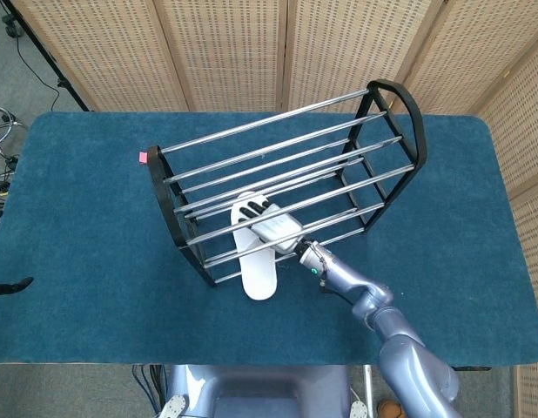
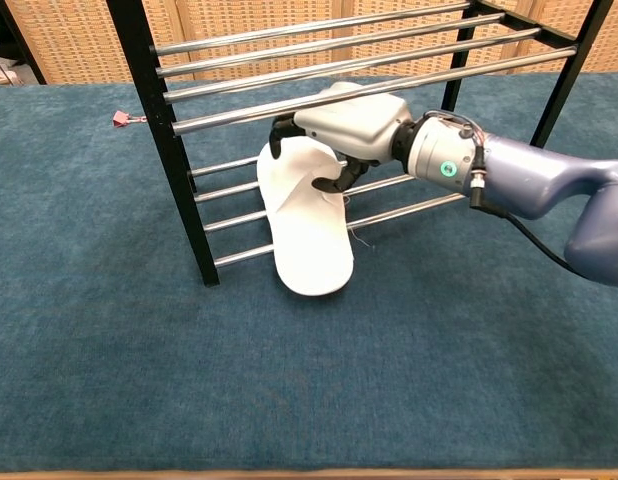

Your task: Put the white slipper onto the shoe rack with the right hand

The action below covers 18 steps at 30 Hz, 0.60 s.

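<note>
Slipper (image 2: pixel 309 235) white, flat, smooth; opened right hand (image 2: pixel 344 125) draws away from toe strap.

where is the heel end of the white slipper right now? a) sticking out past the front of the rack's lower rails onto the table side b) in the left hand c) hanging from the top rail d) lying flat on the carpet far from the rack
a: the white slipper lies across the lower rails of the shoe rack, its heel past the front rail, while the opened right hand draws away from its toe end.
</note>
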### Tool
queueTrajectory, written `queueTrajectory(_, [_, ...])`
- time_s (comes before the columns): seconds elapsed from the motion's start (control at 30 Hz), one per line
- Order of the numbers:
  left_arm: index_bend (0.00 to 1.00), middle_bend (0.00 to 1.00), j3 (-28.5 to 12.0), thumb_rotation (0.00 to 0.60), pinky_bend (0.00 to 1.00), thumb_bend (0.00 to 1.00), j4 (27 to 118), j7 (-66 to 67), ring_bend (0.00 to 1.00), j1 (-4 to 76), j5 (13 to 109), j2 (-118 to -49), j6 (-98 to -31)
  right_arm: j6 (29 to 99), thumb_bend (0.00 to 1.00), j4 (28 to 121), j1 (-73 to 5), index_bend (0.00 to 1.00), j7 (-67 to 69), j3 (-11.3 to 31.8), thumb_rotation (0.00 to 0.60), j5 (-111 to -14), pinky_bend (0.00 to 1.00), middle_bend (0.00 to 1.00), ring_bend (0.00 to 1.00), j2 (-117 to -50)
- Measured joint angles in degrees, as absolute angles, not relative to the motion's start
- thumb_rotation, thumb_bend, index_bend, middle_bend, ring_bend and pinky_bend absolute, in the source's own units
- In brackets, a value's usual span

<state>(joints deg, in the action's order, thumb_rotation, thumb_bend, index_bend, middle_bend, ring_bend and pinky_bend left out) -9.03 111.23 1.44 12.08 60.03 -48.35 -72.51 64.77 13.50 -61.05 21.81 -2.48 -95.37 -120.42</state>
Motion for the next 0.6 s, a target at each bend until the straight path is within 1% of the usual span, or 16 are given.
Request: queueTrajectory(0.6, [0.0, 0.0, -8.64, 0.6, 0.0, 0.0, 111.84, 2.77, 0.0, 12.06, 60.83, -48.77, -73.22, 70.5, 0.38, 13.31, -55.75, 0.3, 23.38, -2.94, 0.6, -95.39, 0.4, 0.23, 0.21, -118.96])
